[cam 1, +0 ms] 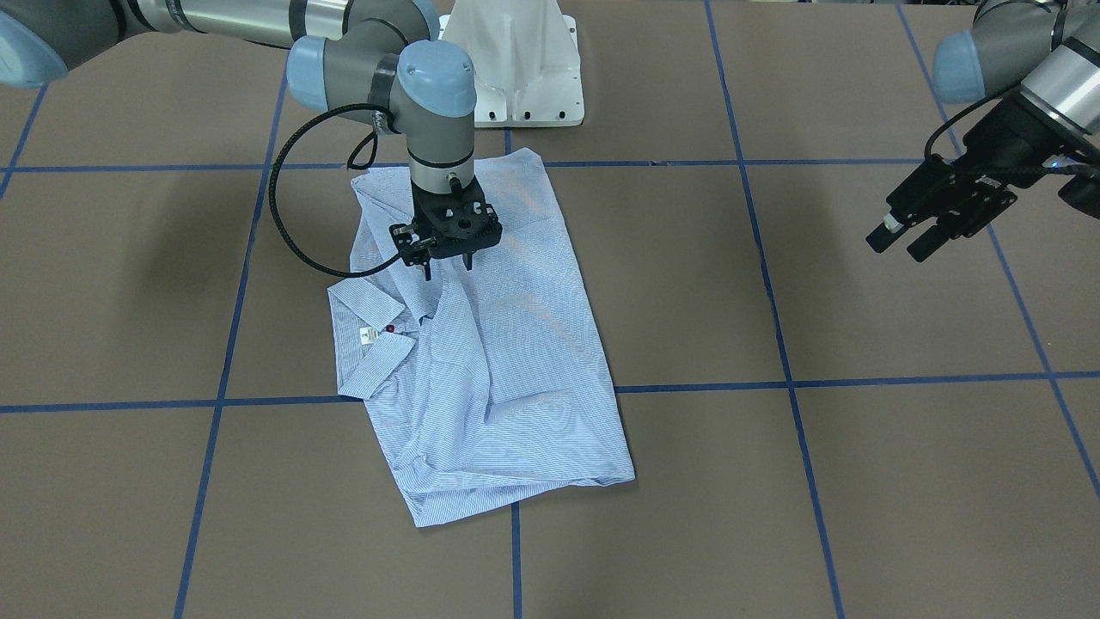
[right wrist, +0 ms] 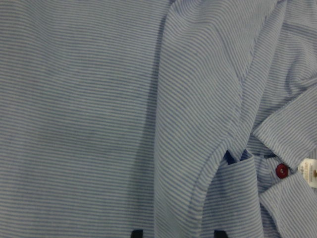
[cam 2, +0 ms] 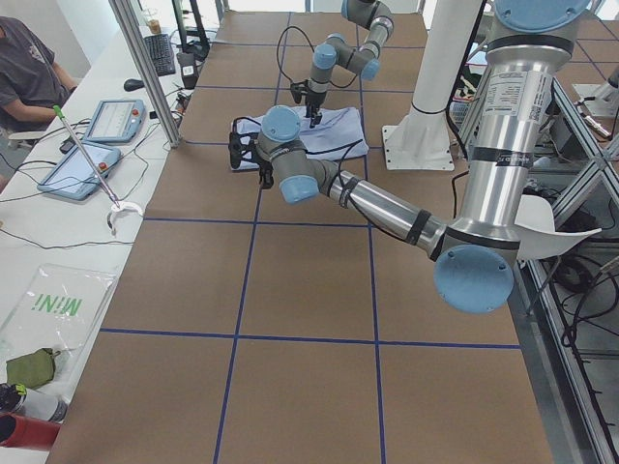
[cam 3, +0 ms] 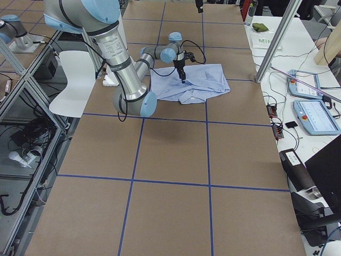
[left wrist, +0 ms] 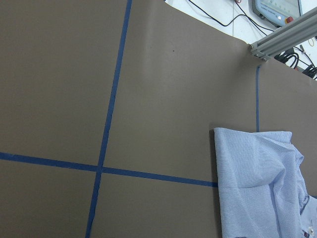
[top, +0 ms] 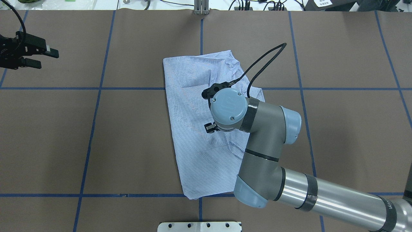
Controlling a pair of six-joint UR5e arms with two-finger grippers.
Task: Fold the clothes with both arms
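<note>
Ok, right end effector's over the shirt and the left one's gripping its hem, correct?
No: the left end effector hangs open over the table, clear of the shirt, per the overhead exterior view. The right end effector is over it.

Overhead and front cameras face each other, sharing the shirt (cam 1: 507, 361).

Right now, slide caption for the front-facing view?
Right arm, jaws open, over the part-folded striped button-up shirt; left arm, jaws open, held aside.

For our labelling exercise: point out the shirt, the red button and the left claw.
shirt (cam 1: 516, 361), front-facing view, on the flat striped body panel.
red button (right wrist: 281, 170), right wrist view, on the button's centre.
left claw (cam 1: 900, 244), front-facing view, midway between its fingertips.
</note>
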